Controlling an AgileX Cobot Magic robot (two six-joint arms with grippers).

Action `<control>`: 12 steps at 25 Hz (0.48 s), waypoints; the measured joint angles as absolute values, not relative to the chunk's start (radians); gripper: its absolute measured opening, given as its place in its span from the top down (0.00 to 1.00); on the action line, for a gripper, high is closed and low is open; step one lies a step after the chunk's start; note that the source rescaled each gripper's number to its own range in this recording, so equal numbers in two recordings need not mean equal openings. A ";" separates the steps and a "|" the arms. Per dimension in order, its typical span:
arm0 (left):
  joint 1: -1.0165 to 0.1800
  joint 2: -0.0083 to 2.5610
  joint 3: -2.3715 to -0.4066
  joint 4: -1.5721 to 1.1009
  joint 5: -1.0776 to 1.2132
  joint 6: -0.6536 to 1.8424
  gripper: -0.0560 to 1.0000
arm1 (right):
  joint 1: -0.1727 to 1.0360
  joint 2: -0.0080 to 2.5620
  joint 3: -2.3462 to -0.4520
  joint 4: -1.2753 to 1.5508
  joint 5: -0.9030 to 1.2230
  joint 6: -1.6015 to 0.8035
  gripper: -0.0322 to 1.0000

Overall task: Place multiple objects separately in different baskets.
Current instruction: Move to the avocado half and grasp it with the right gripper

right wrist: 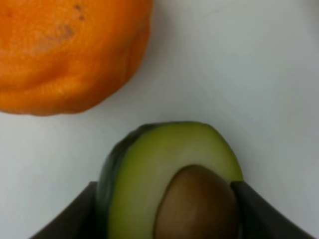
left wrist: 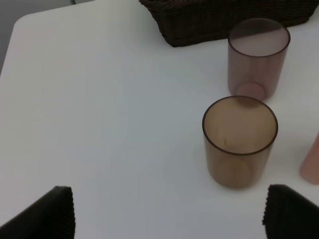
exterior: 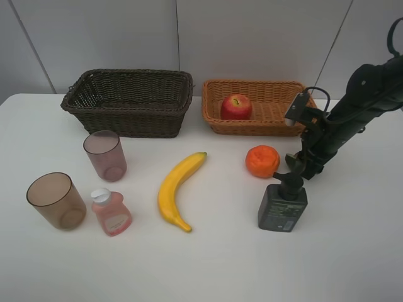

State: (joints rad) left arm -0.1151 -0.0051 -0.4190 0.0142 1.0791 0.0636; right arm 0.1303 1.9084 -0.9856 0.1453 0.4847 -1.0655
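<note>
My right gripper (exterior: 297,165) hangs low right of the orange tangerine (exterior: 262,161) and behind the dark green pump bottle (exterior: 282,207). In the right wrist view its fingers (right wrist: 87,214) press both sides of the halved avocado (right wrist: 164,164), cut face and pit showing, beside the tangerine (right wrist: 65,50). The red apple (exterior: 236,107) lies in the light tan basket (exterior: 214,116). The dark brown basket (exterior: 129,74) holds nothing I can see. The yellow banana (exterior: 177,189), two cups (exterior: 105,155) (exterior: 56,200) and the pink bottle (exterior: 111,212) are on the table. My left gripper (left wrist: 169,219) is open above bare table near the cups (left wrist: 239,142) (left wrist: 258,57).
The white table ends at a wall behind the baskets. The left arm is outside the exterior view. The left wrist view shows the dark basket's corner (left wrist: 224,20) and the pink bottle's edge (left wrist: 311,162).
</note>
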 joint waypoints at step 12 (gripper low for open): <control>-0.115 -0.005 -0.419 0.014 1.079 0.064 0.00 | 0.113 1.812 -0.999 0.121 0.599 -1.066 0.69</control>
State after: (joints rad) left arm -0.1151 -0.0051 -0.4190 0.0142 1.0791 0.0636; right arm 0.1131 1.8119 -0.9987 0.1213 0.5987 -1.0655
